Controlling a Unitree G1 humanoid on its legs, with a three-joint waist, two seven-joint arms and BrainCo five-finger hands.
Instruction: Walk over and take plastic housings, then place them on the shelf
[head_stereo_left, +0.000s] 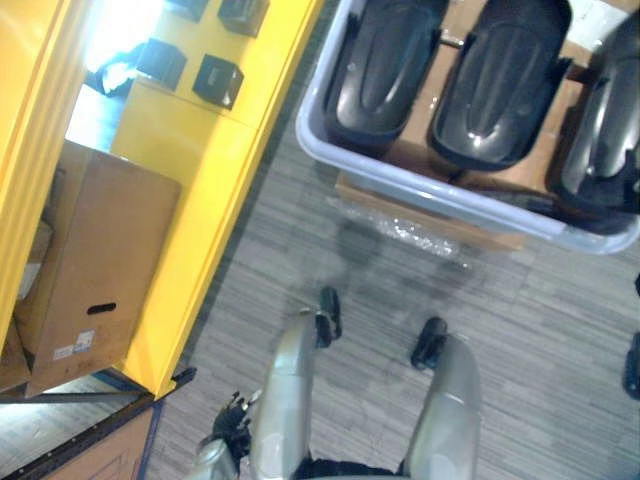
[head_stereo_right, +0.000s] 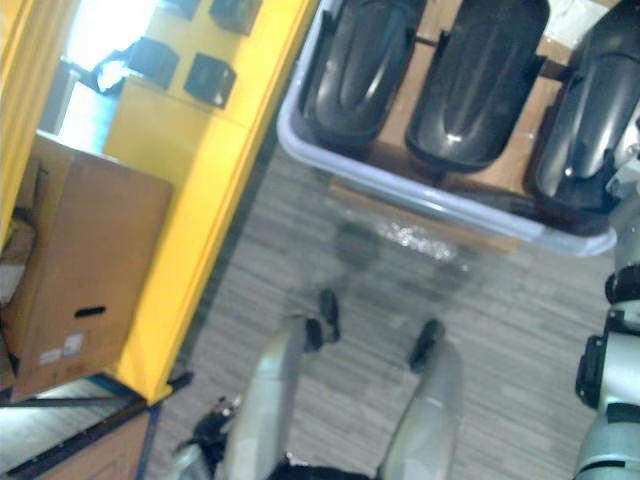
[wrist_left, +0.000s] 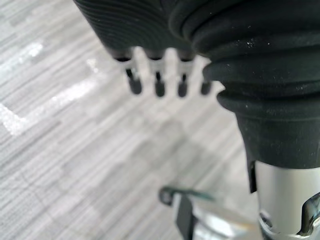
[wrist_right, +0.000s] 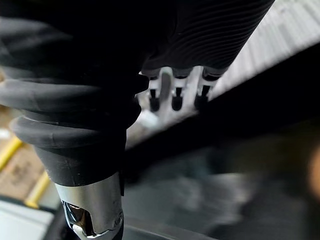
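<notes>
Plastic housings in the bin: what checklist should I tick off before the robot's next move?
1. Housings present: three dark plastic housings lie side by side in the grey bin: ok.
2. Left hand free: fingers straight above the carpet, holding nothing: ok.
3. Right hand free: fingers straight, nothing held: ok.
4. Hands at the bin: the left hand hangs low near the shelf's corner, away from the bin: not ok.
5. Room on the yellow shelf: it carries a cardboard box and small black boxes; free space: cannot tell.
</notes>
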